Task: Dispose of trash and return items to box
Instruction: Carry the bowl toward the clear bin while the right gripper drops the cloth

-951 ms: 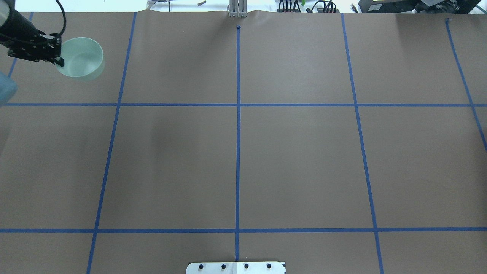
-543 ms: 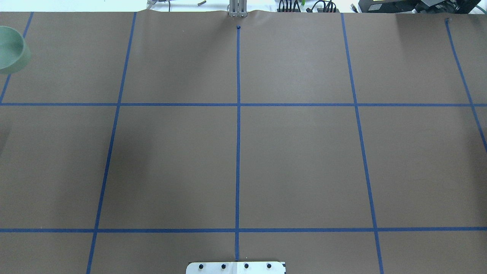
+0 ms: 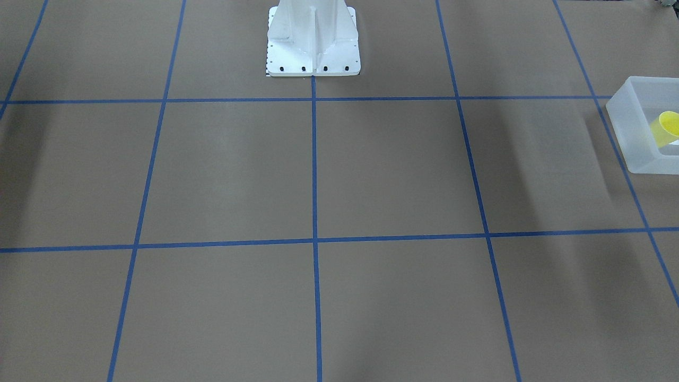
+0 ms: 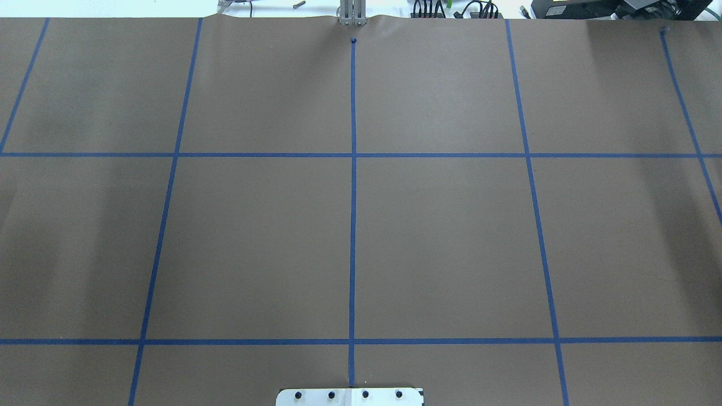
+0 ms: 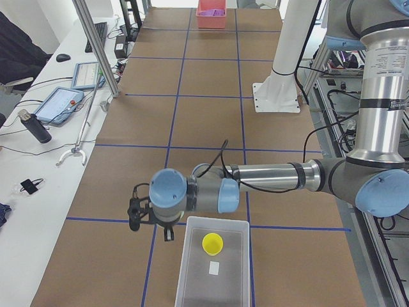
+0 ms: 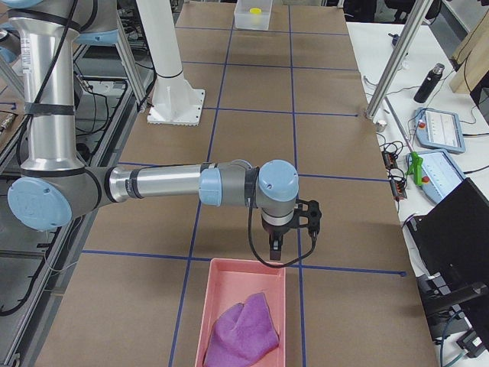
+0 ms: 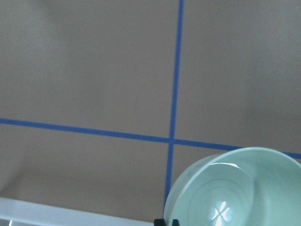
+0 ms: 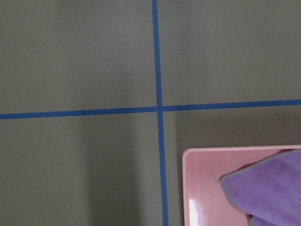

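The frosted-white box (image 5: 189,257) stands at the table's left end and holds the yellow cup (image 5: 213,243). Both also show in the front-facing view, box (image 3: 630,132) and cup (image 3: 666,127). My left gripper (image 5: 153,220) hangs just beside the box's far end. In the left wrist view the mint-green bowl (image 7: 235,188) sits at the gripper, gripped at its rim above the table, with the box's rim (image 7: 47,213) just below. My right gripper (image 6: 286,237) hovers at the far edge of a pink tray (image 6: 229,283); I cannot tell whether it is open or shut.
The pink tray holds a purple cloth (image 6: 243,330), also seen in the right wrist view (image 8: 265,188). The white robot base (image 3: 313,42) stands at the table's middle edge. Tablets, a bottle and cables lie on the side bench (image 5: 57,102).
My left gripper has carried the mint-green bowl leftward, out of the overhead view. The right arm does not show there.
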You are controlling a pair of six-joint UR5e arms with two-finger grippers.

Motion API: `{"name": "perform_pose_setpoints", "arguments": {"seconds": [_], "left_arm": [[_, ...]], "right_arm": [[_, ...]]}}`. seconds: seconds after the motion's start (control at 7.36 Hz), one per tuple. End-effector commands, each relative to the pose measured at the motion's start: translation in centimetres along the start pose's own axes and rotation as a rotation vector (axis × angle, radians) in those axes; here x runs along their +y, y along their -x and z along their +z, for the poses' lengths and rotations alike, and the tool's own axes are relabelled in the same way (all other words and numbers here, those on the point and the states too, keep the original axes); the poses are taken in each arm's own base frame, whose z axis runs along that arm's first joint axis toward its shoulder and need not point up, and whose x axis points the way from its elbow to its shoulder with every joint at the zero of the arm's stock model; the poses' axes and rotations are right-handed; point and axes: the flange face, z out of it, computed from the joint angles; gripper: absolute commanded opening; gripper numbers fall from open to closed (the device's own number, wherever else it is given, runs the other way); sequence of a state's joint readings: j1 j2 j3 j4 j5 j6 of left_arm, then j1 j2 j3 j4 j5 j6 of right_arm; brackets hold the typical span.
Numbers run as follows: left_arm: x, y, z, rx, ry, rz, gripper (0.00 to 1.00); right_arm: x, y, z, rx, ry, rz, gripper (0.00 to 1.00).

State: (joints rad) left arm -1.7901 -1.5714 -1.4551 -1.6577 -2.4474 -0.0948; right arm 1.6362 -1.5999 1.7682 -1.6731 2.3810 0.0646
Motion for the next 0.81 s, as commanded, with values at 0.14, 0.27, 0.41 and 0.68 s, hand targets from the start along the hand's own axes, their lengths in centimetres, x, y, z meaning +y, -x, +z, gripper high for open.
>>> {"name": "perform_pose_setpoints", "arguments": {"seconds": [0.14,0.27,0.41,0.68], "left_arm": [[2.8,9.2,4.0,0.013,0.074,-0.200,0.00],[3.3,10.7,5.2,0.008,0.082,-0.208,0.00],[4.4,12.1,6.4,0.005,0.082,-0.205,0.00],[7.3,14.7,7.6,-0.113,0.083,-0.200,0.00]], "right_arm": [[-0.1,3.8,-0.3,-0.014,-0.003,0.013,1.00],[0.1,4.0,-0.4,-0.014,-0.004,0.010,1.00],[0.3,4.0,-0.3,-0.014,-0.002,0.010,1.00],[0.3,4.1,-0.2,-0.014,0.001,0.007,1.00]]}}
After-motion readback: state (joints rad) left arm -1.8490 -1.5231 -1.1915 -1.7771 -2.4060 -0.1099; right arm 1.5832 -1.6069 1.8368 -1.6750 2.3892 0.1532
